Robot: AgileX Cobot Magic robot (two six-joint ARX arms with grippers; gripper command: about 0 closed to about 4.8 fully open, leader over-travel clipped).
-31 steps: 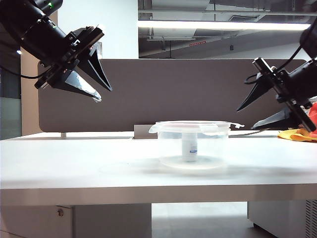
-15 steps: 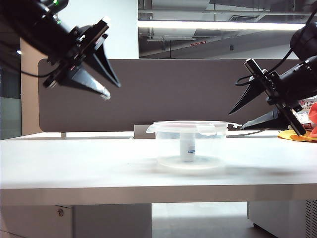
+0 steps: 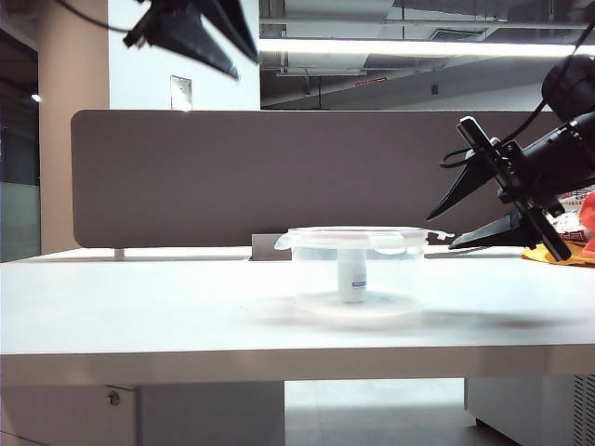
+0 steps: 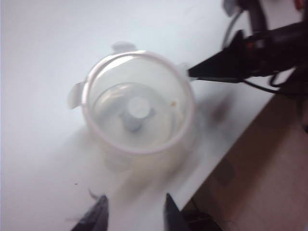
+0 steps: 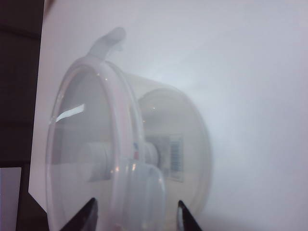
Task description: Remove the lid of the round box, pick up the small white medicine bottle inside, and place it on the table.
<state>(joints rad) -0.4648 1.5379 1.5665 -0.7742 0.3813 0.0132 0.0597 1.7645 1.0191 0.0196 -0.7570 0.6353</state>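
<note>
The round box (image 3: 355, 271) sits mid-table (image 3: 139, 307), its lid (image 3: 358, 237) still on and the small white medicine bottle (image 3: 352, 275) upright inside. The right gripper (image 3: 442, 230) spreads its jaws around a lid tab; the left gripper (image 3: 249, 58) hangs high, parted, empty.

The round box (image 3: 358, 274) stands upright on the white worktop (image 3: 139, 297), near its middle; it is a clear, slightly frosted cylinder, wide and low, with a thickened rim; the lid (image 3: 358, 235), a translucent disc as wide as the box, sits flat on top, its small clip tabs jutting out at the rim; the small white medicine bottle (image 3: 353, 271) stands upright at the centre of the box floor, white-capped, with a blue band on its label.
</note>
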